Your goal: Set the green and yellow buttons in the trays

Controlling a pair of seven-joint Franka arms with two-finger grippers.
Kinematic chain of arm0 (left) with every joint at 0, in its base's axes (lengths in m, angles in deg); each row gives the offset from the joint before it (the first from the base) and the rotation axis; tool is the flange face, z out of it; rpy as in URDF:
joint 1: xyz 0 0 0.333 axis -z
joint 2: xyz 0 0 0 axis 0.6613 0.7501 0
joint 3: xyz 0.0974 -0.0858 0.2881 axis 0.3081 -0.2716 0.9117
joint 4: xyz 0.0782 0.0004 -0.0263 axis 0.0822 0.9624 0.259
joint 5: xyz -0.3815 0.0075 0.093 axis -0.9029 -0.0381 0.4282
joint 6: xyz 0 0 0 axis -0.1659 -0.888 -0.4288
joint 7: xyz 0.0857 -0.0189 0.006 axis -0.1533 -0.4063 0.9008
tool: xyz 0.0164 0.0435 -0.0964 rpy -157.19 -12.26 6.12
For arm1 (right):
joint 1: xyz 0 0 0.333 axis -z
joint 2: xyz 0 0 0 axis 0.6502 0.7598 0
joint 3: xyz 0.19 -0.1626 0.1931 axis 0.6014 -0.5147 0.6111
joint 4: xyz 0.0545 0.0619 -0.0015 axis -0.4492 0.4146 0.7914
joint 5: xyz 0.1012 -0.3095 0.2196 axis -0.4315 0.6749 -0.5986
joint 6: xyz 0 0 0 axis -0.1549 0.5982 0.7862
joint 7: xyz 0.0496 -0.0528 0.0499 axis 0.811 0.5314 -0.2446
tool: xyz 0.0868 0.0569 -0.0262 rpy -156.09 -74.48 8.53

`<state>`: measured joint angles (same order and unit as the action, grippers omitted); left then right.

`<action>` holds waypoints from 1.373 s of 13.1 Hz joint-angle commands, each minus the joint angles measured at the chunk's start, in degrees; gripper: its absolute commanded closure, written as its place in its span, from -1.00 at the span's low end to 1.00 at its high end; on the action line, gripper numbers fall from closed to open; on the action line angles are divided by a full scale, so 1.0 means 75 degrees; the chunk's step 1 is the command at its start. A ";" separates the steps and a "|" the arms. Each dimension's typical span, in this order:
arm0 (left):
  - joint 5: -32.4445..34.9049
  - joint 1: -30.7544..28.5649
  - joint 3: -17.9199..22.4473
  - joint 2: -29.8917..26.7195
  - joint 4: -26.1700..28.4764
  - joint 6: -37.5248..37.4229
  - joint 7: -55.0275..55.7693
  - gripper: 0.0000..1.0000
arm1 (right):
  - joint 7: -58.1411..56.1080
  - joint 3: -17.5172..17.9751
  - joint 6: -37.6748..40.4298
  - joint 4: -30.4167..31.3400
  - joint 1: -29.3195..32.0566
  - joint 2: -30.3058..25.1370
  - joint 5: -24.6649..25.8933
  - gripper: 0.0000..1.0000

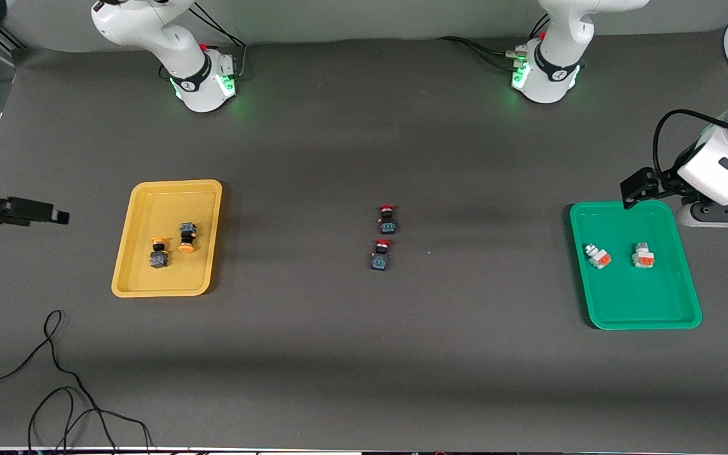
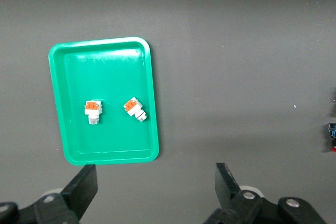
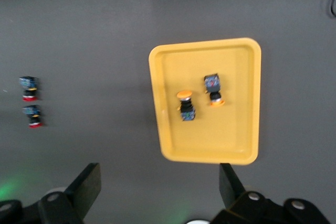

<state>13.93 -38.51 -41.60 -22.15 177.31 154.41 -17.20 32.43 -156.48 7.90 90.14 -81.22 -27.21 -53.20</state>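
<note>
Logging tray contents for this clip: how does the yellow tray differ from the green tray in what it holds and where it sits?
The yellow tray holds two black-bodied buttons with yellow-orange caps; the green tray holds two white-grey buttons with orange faces. The yellow tray lies toward the right arm's end of the table, the green toward the left arm's. Both are shallow, rimmed, alike in size, with two buttons each.

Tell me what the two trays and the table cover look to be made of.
The yellow rectangular tray and green rectangular tray: probably moulded plastic, smooth, with rounded rims and a faint sheen. The dark grey table cover: likely matte fabric or mat, showing no glare and soft creases.
</note>
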 commanded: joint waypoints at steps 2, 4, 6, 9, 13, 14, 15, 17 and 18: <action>-0.0055 0.0107 0.0125 -0.0080 -0.0076 -0.0181 0.0144 -1.00 | 0.1257 0.0109 0.0242 -0.0300 -0.0681 -0.0678 0.0804 -0.99; -0.0055 0.0107 0.0125 -0.0104 -0.0122 -0.0262 0.0167 -1.00 | 0.1664 0.0110 0.0242 -0.0337 -0.1220 -0.0643 0.1369 -0.99; -0.0055 0.0072 0.0125 -0.0116 -0.0170 -0.0321 0.0167 -1.00 | 0.2136 0.0145 0.0230 -0.0372 -0.1304 -0.0643 0.1312 -0.99; -0.0055 0.0072 0.0125 -0.0092 -0.0263 -0.0345 0.0156 -1.00 | 0.2102 0.0156 0.0230 -0.0372 -0.1363 -0.0643 0.1323 -0.99; -0.0067 0.0072 0.0125 -0.0057 -0.0299 -0.0333 0.0156 -1.00 | 0.2055 0.0156 0.0207 -0.0337 -0.1375 -0.0666 0.1370 -0.99; -0.0067 0.0084 0.0125 -0.0034 -0.0299 -0.0322 0.0179 -1.00 | 0.2078 0.0272 0.0207 -0.0372 -0.1259 -0.0666 0.1382 -0.99; -0.0067 0.0072 0.0125 -0.0045 -0.0299 -0.0321 0.0179 -1.00 | 0.2113 0.0761 0.0207 -0.0407 -0.0945 -0.0701 0.1440 -0.99; -0.0137 0.0084 0.0125 -0.0022 -0.0299 -0.0310 0.0191 -1.00 | 0.2137 0.2165 0.0253 -0.0873 0.0377 -0.0783 0.1684 -0.99; -0.0149 0.0072 0.0125 -0.0022 -0.0310 -0.0298 0.0191 -1.00 | 0.2137 0.3019 0.0265 -0.0946 0.1021 -0.0957 0.2081 -0.99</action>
<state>13.57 -38.52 -41.13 -22.29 175.85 153.41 -16.69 47.34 -143.34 9.14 85.88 -81.38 -32.32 -41.59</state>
